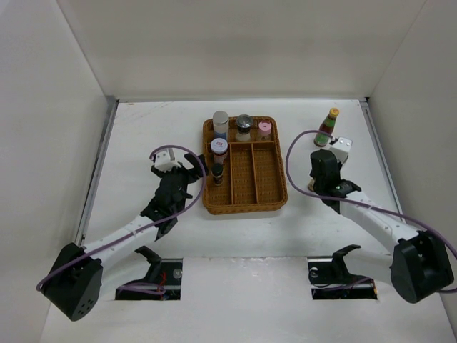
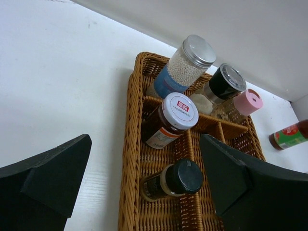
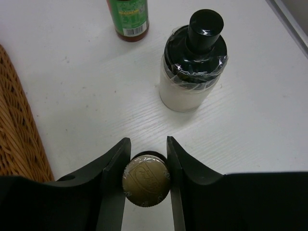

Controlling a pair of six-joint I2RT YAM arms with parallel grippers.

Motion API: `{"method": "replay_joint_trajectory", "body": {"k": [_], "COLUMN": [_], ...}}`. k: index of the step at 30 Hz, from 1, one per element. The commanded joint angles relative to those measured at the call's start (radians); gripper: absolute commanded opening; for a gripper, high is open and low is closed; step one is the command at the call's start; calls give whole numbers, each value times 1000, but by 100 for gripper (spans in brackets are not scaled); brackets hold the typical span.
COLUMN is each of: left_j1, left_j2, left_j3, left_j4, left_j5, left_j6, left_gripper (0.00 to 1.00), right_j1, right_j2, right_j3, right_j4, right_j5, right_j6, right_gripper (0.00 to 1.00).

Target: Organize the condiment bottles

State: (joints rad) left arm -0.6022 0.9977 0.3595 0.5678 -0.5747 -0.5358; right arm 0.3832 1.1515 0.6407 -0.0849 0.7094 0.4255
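My right gripper is shut on the gold cap of a small bottle that stands on the white table; both fingers press the cap's sides. Just beyond it stand a white jar with a black cap and the red bottle with a green label, which has a yellow cap. My left gripper hangs open just to the left of the wicker tray. In the tray are a black-capped bottle and a red-and-white-capped jar. Silver-capped, black-capped and pink-capped jars fill the far compartments.
The tray sits mid-table between the arms, its two right-hand long compartments holding nothing. The right gripper is a short way off the tray's right rim. White walls enclose the table at the back and both sides.
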Motion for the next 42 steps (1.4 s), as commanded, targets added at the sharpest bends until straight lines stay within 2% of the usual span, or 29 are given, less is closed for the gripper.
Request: {"method": "replay_joint_trajectory", "body": {"k": [1,5,10,18,22,27,42], "left_j1": [12,25,45,68,74,77,80], "left_j2": [-4,-21,-28,-22,-5,15,47], "left_j3": [-8,-19,-36,-59,-62,-62,-60], "left_j4": [70,72,75,81,81,87,106], "left_j5": [10,1,-17,-47,-51,-40,-30], "left_j6": [-15,-15,-29,-46,-52,-58,-64], "left_gripper": [100,100,100,100,100,100,100], "right_j1": [6,94,245,384,403,403,380], "right_j2": [-58,-122,-101,259,456,606,723], "right_j3": [62,137,249,474,614,718,714], "right_j4": [14,25,108,290,316,323,346], "right_j5": [56,134,130,-80,-126,-123,-129], "right_j6": [1,-66,-129,-156,-179,-212,-202], "right_gripper": [30,29,29,28,28,29,33]}}
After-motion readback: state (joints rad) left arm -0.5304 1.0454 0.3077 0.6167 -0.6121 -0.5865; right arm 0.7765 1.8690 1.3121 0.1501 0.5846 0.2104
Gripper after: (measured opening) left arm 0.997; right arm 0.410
